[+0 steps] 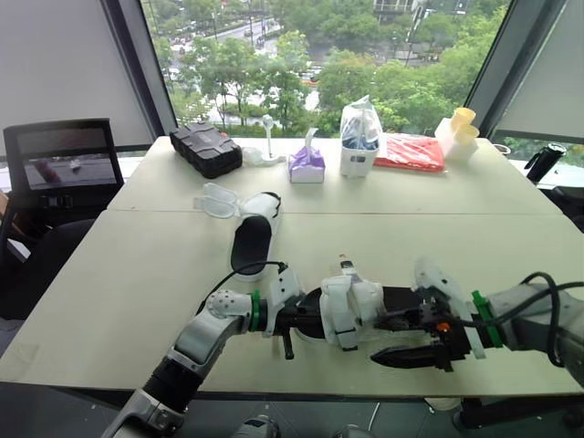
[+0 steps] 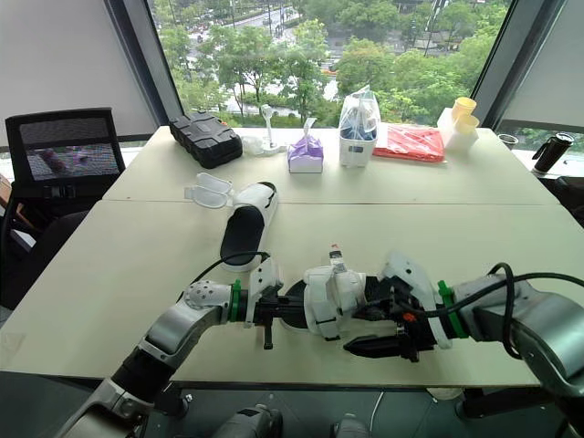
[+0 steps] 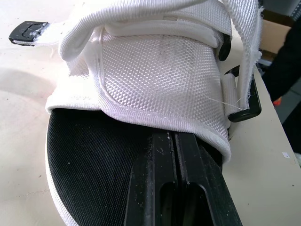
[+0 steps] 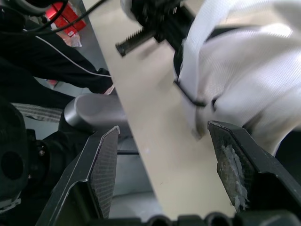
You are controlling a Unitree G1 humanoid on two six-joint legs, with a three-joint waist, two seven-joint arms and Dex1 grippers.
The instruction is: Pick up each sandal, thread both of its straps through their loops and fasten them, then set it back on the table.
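One white sandal with a black insole (image 1: 351, 308) lies near the table's front edge between my two grippers, its white straps (image 3: 160, 70) folded over the top and a black loop (image 3: 249, 103) at its side. My left gripper (image 1: 306, 315) is shut on nothing at this sandal's toe end, fingers (image 3: 157, 188) pressed together over the insole. My right gripper (image 1: 411, 338) stands open at the sandal's other end, the white strap side (image 4: 244, 70) just ahead of its spread fingers. The second sandal (image 1: 251, 239) rests mid-table with its straps lying open.
Along the far edge stand a black case (image 1: 205, 149), a purple tissue pack (image 1: 307, 164), a white bagged container (image 1: 359, 137), a red packet (image 1: 411, 151) and yellow cups (image 1: 461, 128). Clear plastic (image 1: 217, 199) lies by the second sandal. A chair (image 1: 64, 164) stands at left.
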